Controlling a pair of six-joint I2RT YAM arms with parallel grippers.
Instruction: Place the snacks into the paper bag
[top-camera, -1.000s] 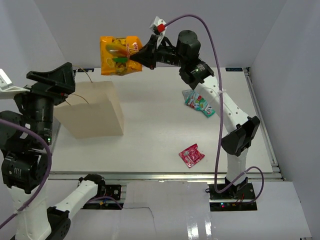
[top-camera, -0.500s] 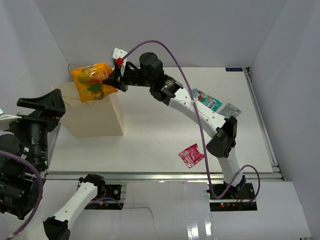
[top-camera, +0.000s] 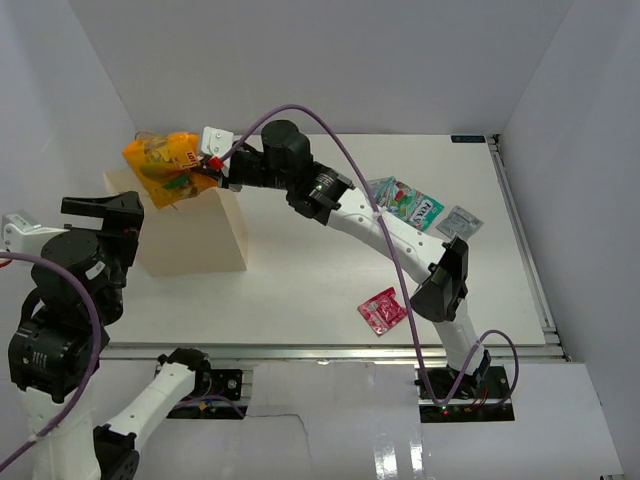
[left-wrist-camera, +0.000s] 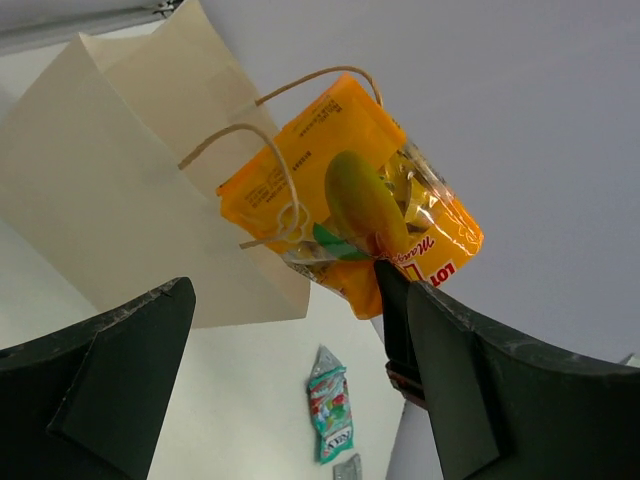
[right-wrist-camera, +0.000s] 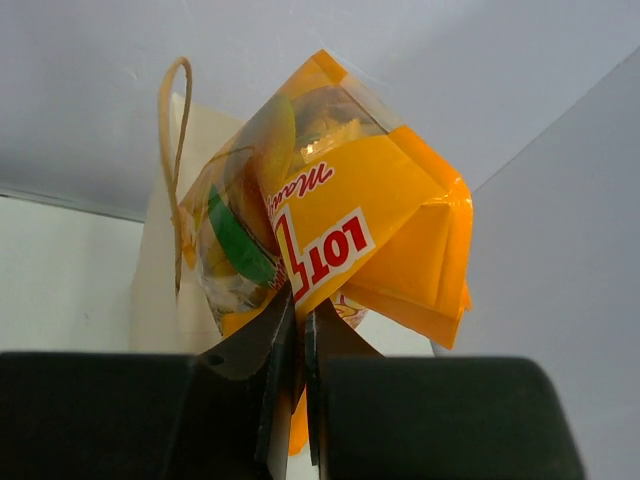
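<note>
My right gripper (top-camera: 208, 172) (right-wrist-camera: 300, 305) is shut on the lower corner of the orange-yellow snack packet (top-camera: 160, 165) (right-wrist-camera: 370, 215). It holds the packet in the air over the open top of the tan paper bag (top-camera: 195, 235) (left-wrist-camera: 110, 190) (right-wrist-camera: 155, 280), among its cord handles. My left gripper (top-camera: 108, 208) (left-wrist-camera: 298, 300) is open and holds nothing, just left of the bag and facing it. On the table lie a teal-green packet (top-camera: 405, 203) (left-wrist-camera: 330, 415), a silver-grey packet (top-camera: 459, 221) (left-wrist-camera: 348, 467) and a red-pink packet (top-camera: 383, 309).
The bag stands upright at the table's back left, near the left wall. The right arm (top-camera: 380, 220) stretches diagonally across the table's middle. White walls close in the back and both sides.
The right arm has swung the orange-yellow packet left and down, from mid-air to over the bag's mouth. The left arm has shifted and turned beside the bag, still open.
</note>
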